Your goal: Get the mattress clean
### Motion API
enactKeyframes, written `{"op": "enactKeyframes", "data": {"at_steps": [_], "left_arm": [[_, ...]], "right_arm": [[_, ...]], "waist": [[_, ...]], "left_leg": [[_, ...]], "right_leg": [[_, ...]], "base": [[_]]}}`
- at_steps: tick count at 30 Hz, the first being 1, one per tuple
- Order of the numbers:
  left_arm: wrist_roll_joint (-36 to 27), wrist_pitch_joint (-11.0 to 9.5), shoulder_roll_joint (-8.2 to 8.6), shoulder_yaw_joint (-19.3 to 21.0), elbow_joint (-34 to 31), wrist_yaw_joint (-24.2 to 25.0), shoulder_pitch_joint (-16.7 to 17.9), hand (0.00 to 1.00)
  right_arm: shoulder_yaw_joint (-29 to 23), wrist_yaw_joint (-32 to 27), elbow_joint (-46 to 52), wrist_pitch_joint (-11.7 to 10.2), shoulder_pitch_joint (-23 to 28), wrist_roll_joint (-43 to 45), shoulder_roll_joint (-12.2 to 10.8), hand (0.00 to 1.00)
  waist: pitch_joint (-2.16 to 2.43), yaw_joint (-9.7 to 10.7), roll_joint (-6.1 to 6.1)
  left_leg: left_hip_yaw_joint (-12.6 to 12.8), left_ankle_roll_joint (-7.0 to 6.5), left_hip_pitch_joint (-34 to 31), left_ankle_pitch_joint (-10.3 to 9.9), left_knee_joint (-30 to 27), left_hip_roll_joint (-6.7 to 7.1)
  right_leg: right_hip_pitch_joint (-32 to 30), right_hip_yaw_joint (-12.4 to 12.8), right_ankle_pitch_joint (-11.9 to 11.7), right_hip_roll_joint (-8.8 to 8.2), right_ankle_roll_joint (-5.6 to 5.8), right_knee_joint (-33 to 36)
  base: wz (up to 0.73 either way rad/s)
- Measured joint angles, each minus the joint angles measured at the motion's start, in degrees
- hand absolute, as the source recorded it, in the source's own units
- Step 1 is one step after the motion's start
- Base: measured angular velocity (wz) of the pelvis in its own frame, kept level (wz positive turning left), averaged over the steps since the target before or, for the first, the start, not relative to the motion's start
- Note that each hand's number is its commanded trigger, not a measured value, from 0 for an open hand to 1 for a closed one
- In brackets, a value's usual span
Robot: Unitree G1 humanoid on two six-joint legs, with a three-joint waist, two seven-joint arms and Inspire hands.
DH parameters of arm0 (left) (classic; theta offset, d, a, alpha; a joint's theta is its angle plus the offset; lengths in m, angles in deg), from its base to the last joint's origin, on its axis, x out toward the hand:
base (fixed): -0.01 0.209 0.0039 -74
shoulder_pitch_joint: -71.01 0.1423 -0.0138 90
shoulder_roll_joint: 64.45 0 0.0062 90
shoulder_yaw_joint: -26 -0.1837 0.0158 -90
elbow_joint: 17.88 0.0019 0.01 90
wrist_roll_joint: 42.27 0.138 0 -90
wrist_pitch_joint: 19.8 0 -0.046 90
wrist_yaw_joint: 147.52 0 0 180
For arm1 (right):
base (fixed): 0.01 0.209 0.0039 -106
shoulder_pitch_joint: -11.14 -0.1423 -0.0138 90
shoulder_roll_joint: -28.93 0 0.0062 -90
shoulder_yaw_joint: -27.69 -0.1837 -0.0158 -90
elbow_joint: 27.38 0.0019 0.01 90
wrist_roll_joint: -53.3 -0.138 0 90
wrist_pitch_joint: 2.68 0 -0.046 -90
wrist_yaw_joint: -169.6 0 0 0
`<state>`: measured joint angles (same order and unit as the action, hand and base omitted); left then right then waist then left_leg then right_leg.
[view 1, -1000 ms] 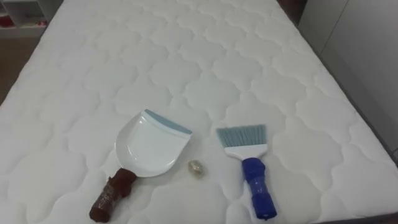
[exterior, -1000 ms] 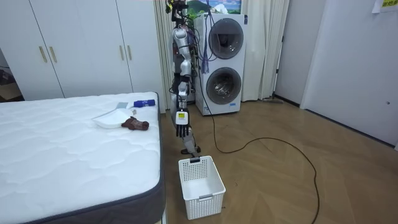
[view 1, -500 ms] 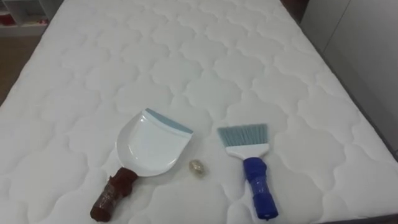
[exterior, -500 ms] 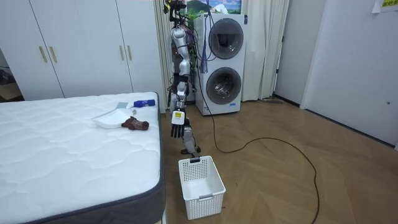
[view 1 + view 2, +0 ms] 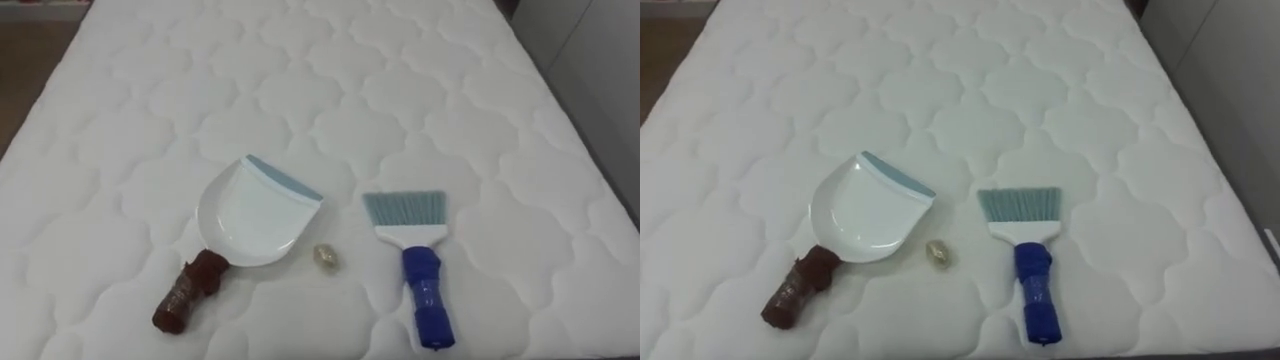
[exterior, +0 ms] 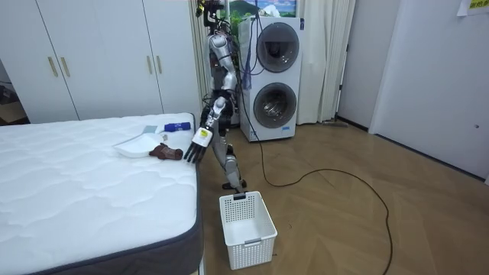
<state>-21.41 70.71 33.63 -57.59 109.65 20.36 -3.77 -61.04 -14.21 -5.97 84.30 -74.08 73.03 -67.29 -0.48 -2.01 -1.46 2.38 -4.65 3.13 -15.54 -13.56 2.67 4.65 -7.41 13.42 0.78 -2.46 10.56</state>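
On the white quilted mattress [image 5: 450,90] lies a white dustpan [image 5: 255,215] with a pale blue lip and a brown handle [image 5: 190,295] that points toward me. To its right is a hand brush [image 5: 418,260] with grey-blue bristles and a blue handle. Between the two sits a small crumpled yellowish scrap [image 5: 326,256]. I stand at the bed's edge, facing it. In the room view my left hand [image 6: 195,150] is lifted to the mattress edge beside the dustpan [image 6: 134,145], its fingers straight, holding nothing.
A white slatted basket [image 6: 246,228] stands on the wooden floor beside the bed, a little to my left. Stacked washing machines [image 6: 276,76] are behind me, and white wardrobes [image 6: 99,57] line the wall. The bed's right edge [image 5: 600,170] drops off near a wall.
My left arm has swung forward, lifting the hand from beside my leg to the mattress edge. The eye view has shifted, so the dustpan and brush sit slightly differently in it.
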Motion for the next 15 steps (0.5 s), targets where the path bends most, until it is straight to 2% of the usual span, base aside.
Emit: {"op": "enactKeyframes", "data": {"at_steps": [1, 3, 5, 10, 15], "left_arm": [[0.0, -0.7, 0.01, -0.3, -1.3, -0.2, -0.1, 0.00], [0.1, -3.4, 0.11, -1.7, -3.9, -1.3, -1.5, 0.00], [0.0, -4.1, 0.12, -3.0, -3.8, -1.9, -3.0, 0.00], [0.1, -4.4, 0.18, -5.6, -3.8, -2.7, -5.6, 0.00], [0.1, -4.4, -0.08, -5.8, -3.9, -3.3, -7.2, 0.00]], "right_arm": [[0.0, 0.0, -0.1, -0.3, -0.2, 0.0, 0.0, 0.00], [0.1, 0.1, -0.1, -1.2, -0.3, -0.1, 0.2, 0.00], [0.4, 0.2, -0.3, -1.3, -0.7, -1.2, 0.2, 0.00], [1.3, 1.0, -0.2, -1.2, -0.4, -1.9, 0.3, 0.00], [1.3, 1.3, 0.0, -1.2, -0.9, -1.6, 0.5, 0.00]], "waist": [[0.01, 0.1, 0.02], [0.26, 0.0, 0.41], [0.38, 0.2, 0.64], [0.43, 0.6, 0.78], [0.58, 1.5, 1.14]], "left_leg": [[0.0, 0.00, 0.0, 0.0, 0.0, 0.00], [0.5, 0.00, 0.0, 0.0, 0.0, -0.03], [0.7, 0.00, 0.0, 0.0, 0.2, -0.05], [0.8, 0.04, -0.8, 0.0, 0.4, -0.14], [0.7, 0.05, -1.6, 0.0, 0.4, -0.13]], "right_leg": [[0.0, -0.2, 0.0, 0.00, 0.00, 0.0], [0.0, -0.2, 0.0, -0.01, 0.00, 0.1], [0.2, -0.6, 0.0, -0.03, 0.01, 0.0], [-0.8, -0.5, -0.1, 0.04, -0.01, 0.0], [-1.7, -0.5, -0.1, 0.02, -0.01, 0.0]], "base": [[0.00], [-0.04], [-0.06], [-0.05], [0.00]]}}
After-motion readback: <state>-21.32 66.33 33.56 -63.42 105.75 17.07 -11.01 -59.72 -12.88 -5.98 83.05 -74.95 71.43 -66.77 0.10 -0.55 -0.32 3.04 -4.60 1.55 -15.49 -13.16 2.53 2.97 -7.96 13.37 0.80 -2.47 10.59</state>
